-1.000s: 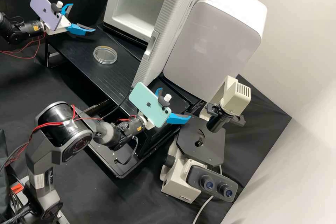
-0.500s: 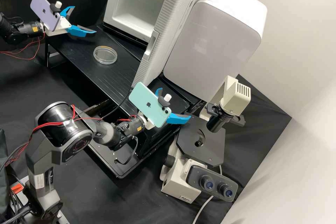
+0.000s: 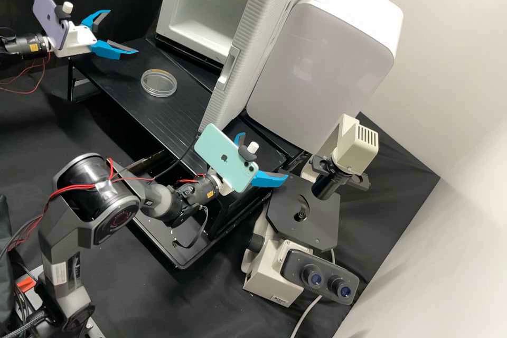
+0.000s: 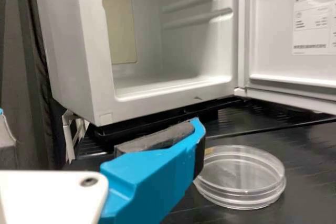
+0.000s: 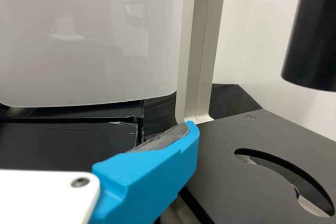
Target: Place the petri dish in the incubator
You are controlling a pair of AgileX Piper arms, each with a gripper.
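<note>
Closest in the high view, down at about 5 o'clock, there's the microscope (image 3: 296, 269). The right end effector (image 3: 264, 156) hangs just above its black stage (image 3: 303, 216), which is at roughly 5 o'clock from it. Its blue fingers are spread apart with nothing between them. In the right wrist view one finger (image 5: 152, 177) sits right over the stage's edge.

Farther back, the dish (image 3: 158, 83) lies flat on the black surface (image 3: 174, 116). It's clear plastic and nothing is touching it. It's outside the incubator (image 3: 182, 16), just in front of the opening.

The left end effector (image 3: 123, 31) is at about 11 o'clock from the dish, up over the far-left end of the surface. It's wide open, holding nothing, and clearly apart from the dish. In the left wrist view the dish (image 4: 241, 177) shows just past one blue finger (image 4: 157, 177).

Farthest back, the incubator is at about 1 o'clock from the dish. Its door (image 3: 259, 37) is swung open at its 3 o'clock side, showing the white inside.
</note>
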